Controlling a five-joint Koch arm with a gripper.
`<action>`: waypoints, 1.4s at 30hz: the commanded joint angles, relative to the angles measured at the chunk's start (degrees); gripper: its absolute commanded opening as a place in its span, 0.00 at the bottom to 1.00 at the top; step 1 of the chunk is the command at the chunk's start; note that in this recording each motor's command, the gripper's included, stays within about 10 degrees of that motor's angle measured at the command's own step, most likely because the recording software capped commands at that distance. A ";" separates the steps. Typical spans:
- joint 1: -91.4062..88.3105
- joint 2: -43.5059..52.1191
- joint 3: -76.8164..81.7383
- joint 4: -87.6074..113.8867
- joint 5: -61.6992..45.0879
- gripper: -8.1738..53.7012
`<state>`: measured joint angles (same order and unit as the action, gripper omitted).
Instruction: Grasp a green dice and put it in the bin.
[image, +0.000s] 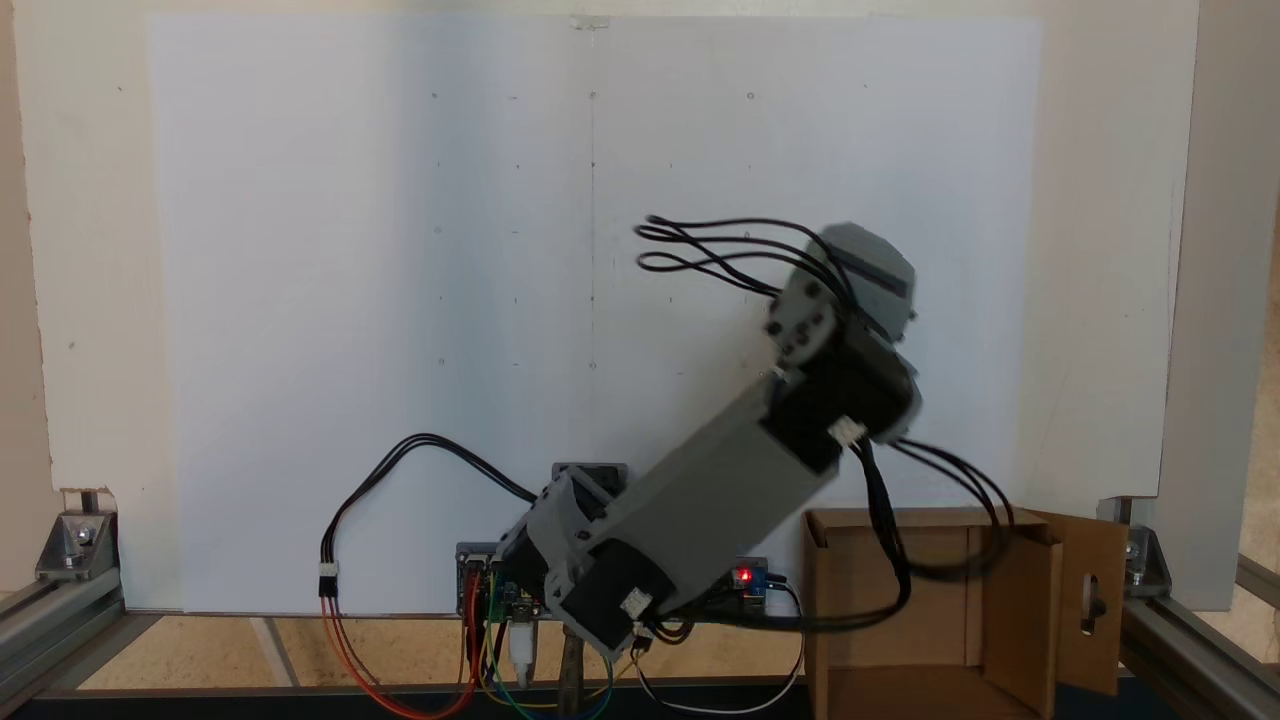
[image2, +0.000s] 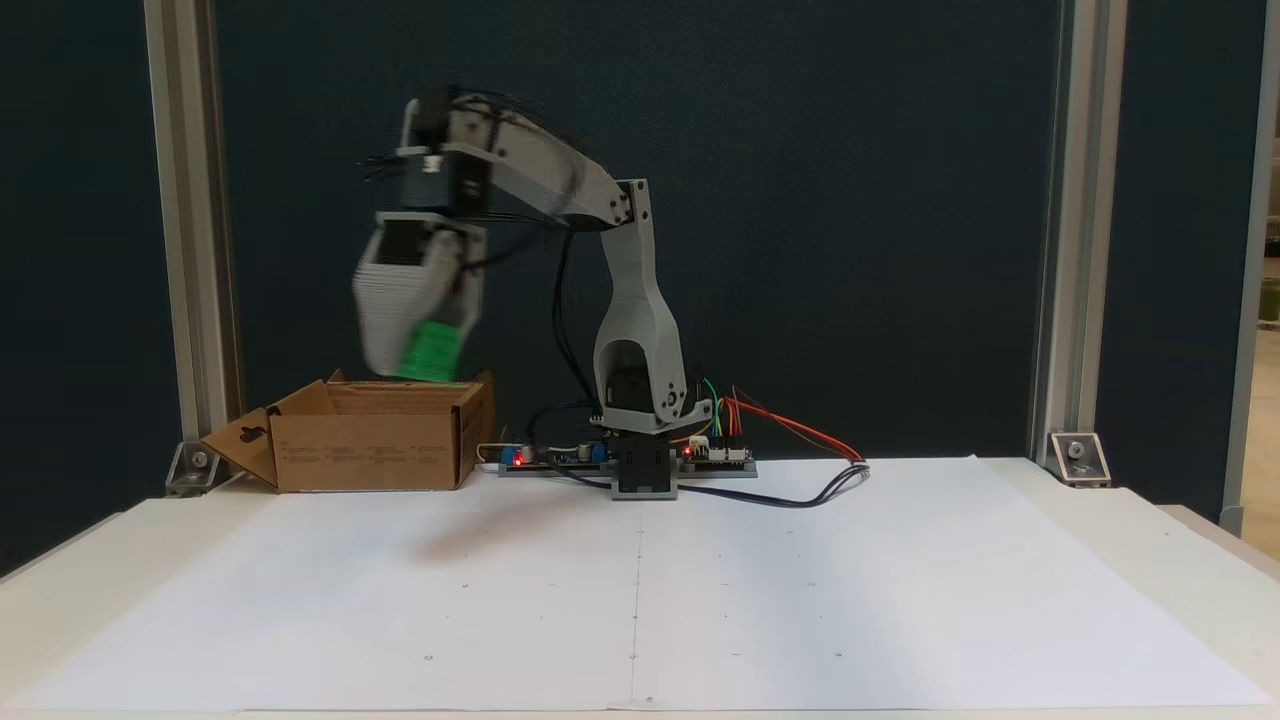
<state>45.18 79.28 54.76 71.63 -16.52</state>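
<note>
One green dice (image2: 433, 352) in fingers (image2: 400, 330), in front of bin (image2: 370, 450)

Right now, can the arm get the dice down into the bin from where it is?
Probably yes. The gripper holds the green dice in front of the bin, whose top is open with its flaps folded outward, and nothing sits between them. Motion blur hides the exact alignment.

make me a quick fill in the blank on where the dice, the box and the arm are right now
1. The green dice sits at the tip of the gripper, in front of the open ____.
2. The bin is made of brown ____.
3. In that fixed view, the bin stands to the ____ of the arm's base.
4. The paper sheet on the table is ____ in colour.

Missing words: bin; cardboard; left; white
</note>
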 joint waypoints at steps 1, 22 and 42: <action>5.54 4.83 -1.49 0.53 2.72 0.32; 58.27 -4.48 5.89 -2.11 -4.48 0.32; 25.95 12.83 12.39 -48.23 12.04 0.84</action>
<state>76.20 88.24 69.35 30.23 -7.56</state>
